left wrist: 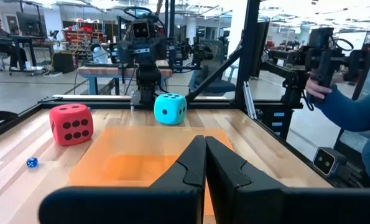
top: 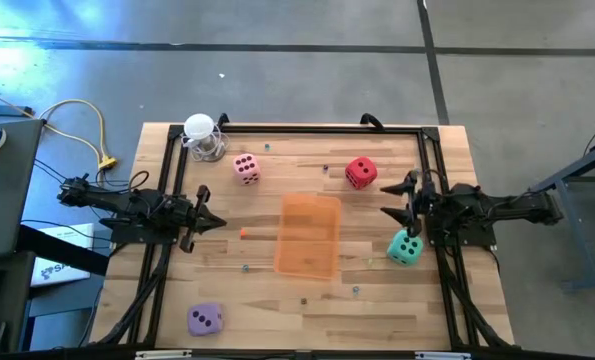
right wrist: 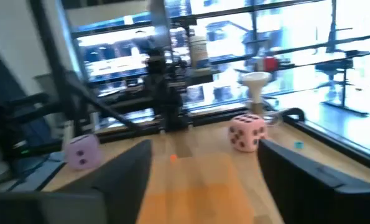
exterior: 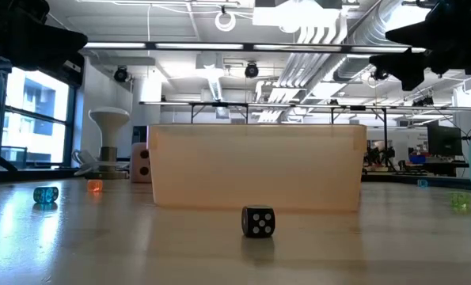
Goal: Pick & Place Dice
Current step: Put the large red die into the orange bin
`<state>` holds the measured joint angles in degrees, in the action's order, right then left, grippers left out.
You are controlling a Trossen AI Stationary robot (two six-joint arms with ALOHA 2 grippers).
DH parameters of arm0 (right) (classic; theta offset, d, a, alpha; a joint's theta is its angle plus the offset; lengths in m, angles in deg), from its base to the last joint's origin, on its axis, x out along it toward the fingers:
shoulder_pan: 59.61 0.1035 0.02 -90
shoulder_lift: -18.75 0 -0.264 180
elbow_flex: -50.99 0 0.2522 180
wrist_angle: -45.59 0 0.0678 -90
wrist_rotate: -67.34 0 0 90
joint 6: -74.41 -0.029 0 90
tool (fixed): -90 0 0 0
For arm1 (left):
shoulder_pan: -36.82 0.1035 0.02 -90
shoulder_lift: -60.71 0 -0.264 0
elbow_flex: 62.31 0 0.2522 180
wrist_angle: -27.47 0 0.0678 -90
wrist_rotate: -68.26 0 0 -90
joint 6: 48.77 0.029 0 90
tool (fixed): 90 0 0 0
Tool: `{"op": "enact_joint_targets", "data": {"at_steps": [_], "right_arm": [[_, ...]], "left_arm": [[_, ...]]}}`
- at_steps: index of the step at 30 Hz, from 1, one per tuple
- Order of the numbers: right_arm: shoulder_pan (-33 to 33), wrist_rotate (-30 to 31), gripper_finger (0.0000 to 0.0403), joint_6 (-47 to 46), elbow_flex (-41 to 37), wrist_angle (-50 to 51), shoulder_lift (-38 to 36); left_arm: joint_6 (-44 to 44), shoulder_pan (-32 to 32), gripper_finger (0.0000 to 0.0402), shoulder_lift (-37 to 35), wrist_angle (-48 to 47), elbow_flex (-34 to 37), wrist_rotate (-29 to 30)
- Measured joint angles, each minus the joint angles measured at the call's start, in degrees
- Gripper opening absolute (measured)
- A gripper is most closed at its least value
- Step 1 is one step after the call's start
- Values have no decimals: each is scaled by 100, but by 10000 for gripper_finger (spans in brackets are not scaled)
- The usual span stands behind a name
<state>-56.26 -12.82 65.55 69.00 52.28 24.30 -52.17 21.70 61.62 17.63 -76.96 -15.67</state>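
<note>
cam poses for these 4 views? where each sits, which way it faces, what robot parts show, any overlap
High: overhead, straight down; both arms, orange tray central.
Low: table height, level across; tray wall, arms dark at top.
Left wrist: faces right arm; shut left claw, red die, teal die.
Right wrist: faces left arm; open right claw, pink die, purple die.
Shared: all see the tray.

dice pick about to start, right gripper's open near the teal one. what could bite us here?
1. The teal die sits just beside the open right gripper, under its arm; a descent might nudge it rather than straddle it.
2. The orange tray is shallow and the dice look soft, so a dropped die may bounce out.
3. Tiny loose dice around the tray could get swept or jam under fingers.
</note>
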Motion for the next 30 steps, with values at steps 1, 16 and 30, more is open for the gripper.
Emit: {"op": "enact_joint_targets", "data": {"at_steps": [1, 16, 30], "right_arm": [[0, 45, 314, 7, 25, -1, 21], [1, -373, 385, -59, 96, -144, 128], [1, 37, 400, -456, 105, -183, 264]], "left_arm": [[-2, 0, 0, 0, 0, 0, 0], [0, 0, 0, -1, 0, 0, 0], [5, 0, 0, 0, 52, 0, 9]]}}
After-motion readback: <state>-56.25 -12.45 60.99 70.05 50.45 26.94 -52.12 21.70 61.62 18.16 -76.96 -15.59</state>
